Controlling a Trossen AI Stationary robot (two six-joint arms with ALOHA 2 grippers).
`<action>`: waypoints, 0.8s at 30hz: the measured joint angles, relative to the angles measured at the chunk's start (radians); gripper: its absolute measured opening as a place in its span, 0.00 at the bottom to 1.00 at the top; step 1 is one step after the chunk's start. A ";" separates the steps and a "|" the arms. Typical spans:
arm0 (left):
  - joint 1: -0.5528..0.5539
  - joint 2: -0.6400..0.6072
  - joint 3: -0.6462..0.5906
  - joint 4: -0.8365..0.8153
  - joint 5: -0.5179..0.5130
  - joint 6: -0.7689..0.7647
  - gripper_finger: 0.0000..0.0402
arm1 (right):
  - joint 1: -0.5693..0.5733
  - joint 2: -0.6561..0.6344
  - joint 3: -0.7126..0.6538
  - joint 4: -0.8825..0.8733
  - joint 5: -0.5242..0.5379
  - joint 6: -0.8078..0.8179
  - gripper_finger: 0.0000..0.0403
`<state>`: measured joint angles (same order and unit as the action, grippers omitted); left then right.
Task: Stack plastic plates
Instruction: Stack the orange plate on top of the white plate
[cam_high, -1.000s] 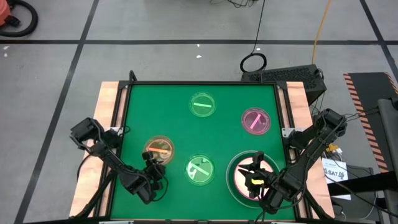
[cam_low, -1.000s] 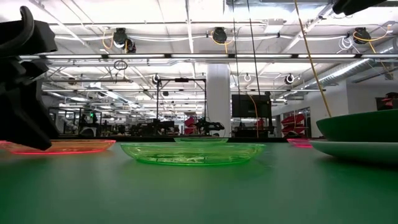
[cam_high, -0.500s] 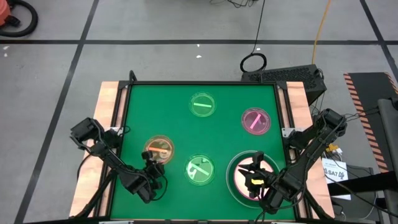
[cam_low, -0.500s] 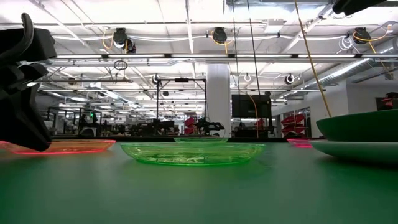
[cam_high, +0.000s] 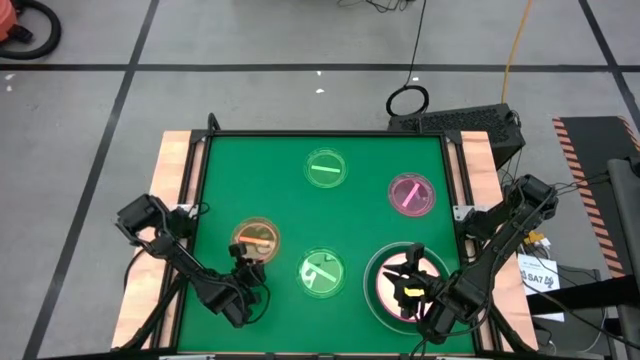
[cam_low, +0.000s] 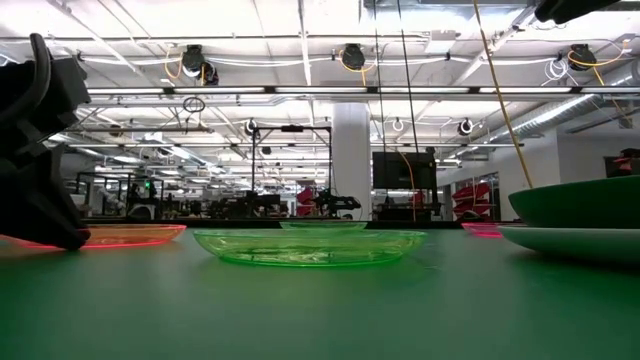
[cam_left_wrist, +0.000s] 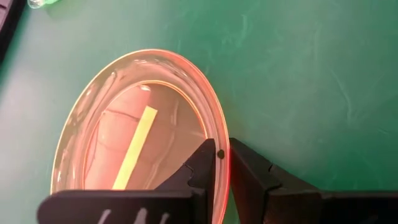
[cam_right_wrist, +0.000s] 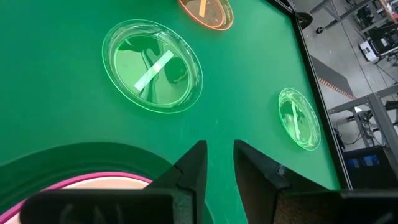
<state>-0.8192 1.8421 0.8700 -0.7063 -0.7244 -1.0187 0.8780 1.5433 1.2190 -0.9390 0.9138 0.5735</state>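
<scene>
Green felt covers the worktop (cam_high: 220, 180), framed by pale wood edges.

Largest item: dark green plate (cam_high: 378, 262) at the near right of the worktop, with a cream-white plate beneath it in the low view (cam_low: 570, 240) and a pink plate (cam_high: 388, 290) nested inside it. The right gripper (cam_high: 407, 285) hangs over this stack; in the right wrist view its jaws stand slightly apart with only bare green felt between them, gripping nothing.

Small plates, each apart from the others:
- translucent green plate (cam_high: 321, 273), near centre, just left of the stack.
- second translucent green plate (cam_high: 326, 168), far centre.
- translucent pink plate (cam_high: 411, 194), far right.
- translucent orange plate (cam_high: 256, 238), near left.

Left gripper (cam_high: 246, 270) sits at the near edge of the orange plate. Left wrist view: the two jaws straddle the plate's rim (cam_left_wrist: 219, 155), one inside and one outside, close against it; full contact cannot be confirmed. Low view shows the plate (cam_low: 125, 236) lying flat on the felt beside the dark gripper body.
</scene>
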 joint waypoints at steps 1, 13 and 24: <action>-0.001 0.001 0.000 0.000 -0.004 -0.003 0.13 | 0.000 0.000 0.000 0.000 0.000 0.000 0.19; 0.001 0.004 0.005 0.000 -0.019 0.030 0.03 | 0.000 0.000 0.000 0.007 0.000 0.000 0.19; 0.002 0.006 0.034 -0.036 -0.074 0.105 0.01 | -0.001 0.000 0.000 0.030 0.000 -0.001 0.19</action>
<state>-0.8168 1.8483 0.9040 -0.7426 -0.7980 -0.9141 0.8774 1.5433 1.2190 -0.9089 0.9143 0.5727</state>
